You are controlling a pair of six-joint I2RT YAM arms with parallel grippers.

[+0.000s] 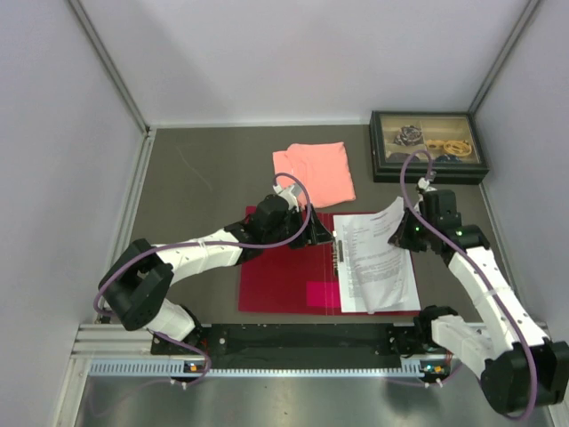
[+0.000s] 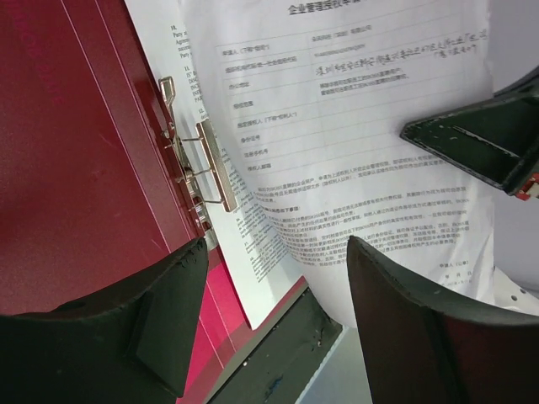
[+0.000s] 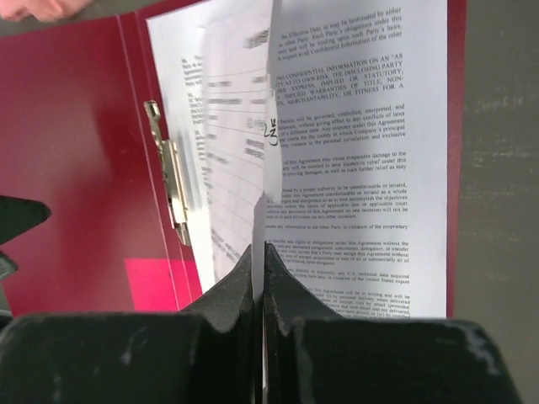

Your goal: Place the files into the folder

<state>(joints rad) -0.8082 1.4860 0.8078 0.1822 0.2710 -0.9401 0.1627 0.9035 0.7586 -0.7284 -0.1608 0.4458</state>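
Grey matte desk carries everything. Largest on it is the folder, glossy crimson plastic, lying open and flat at the centre of the top view. The files, thin white sheets dense with black print, rest on its 3 o'clock half. They are inside the cover, then, but I cannot tell whether their edge sits under the clip, and I judge that securing them and closing the cover are left. One limp sheet bows upward where my right end effector pinches its edge, fingers pressed together on the paper. My left end effector hangs spread wide, gripping nothing, over the spine. Soft salmon cloth lies folded at 12 o'clock. Smallest is the brass-toned metal clip, at the sheets' 9 o'clock edge.
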